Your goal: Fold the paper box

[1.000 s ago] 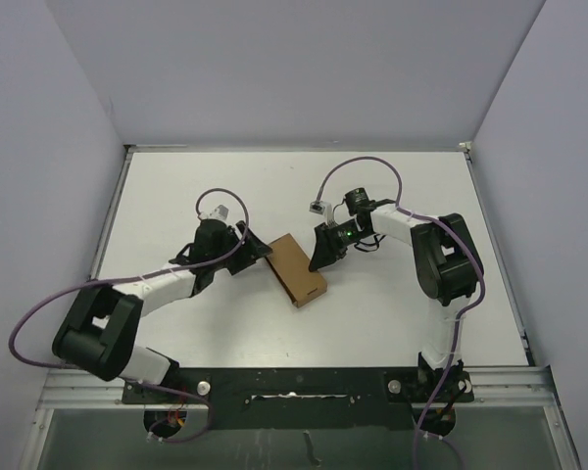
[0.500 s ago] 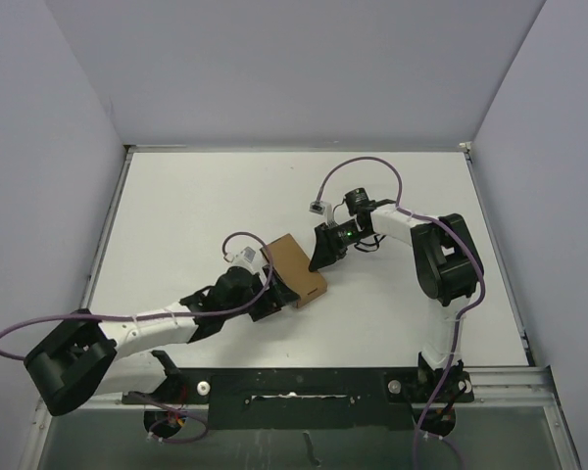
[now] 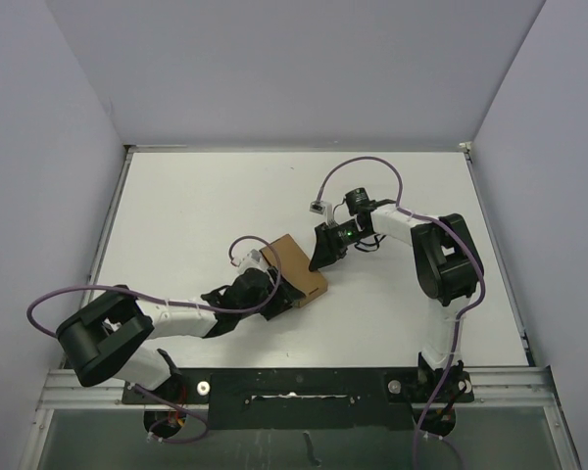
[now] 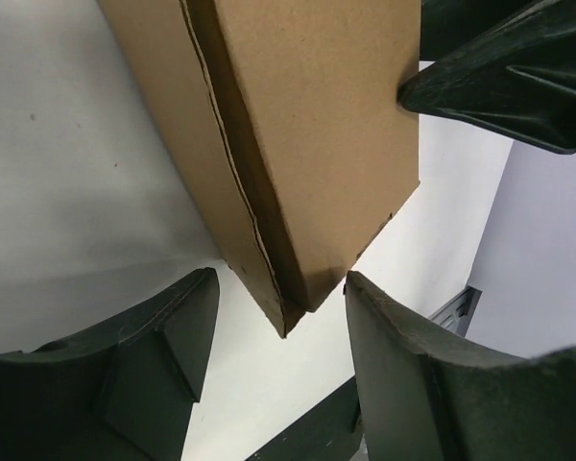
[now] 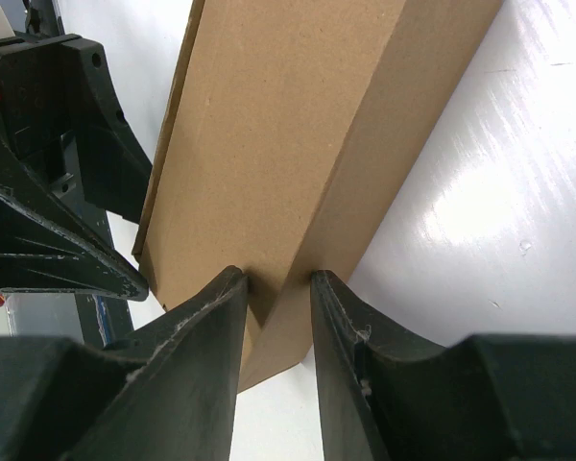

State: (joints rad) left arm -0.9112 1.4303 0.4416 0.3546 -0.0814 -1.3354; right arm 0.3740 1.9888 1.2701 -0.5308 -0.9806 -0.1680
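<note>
Right claw (image 5: 276,280) tight on paper box (image 5: 298,125)

— What surrounds the counter (image 3: 176,196)?
— Plain pale lilac-grey walls (image 3: 294,69) on three sides.
— And its surface?
— White, evenly lit, with a metal rail (image 3: 529,377) along the near edge.

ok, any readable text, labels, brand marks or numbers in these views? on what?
None readable in any view.
paper box: plain brown cardboard, no print on the faces that show.
left gripper and right gripper: bare black fingers, no markings.
white plug on the right arm's cable: too small to tell whether it carries a label.
</note>
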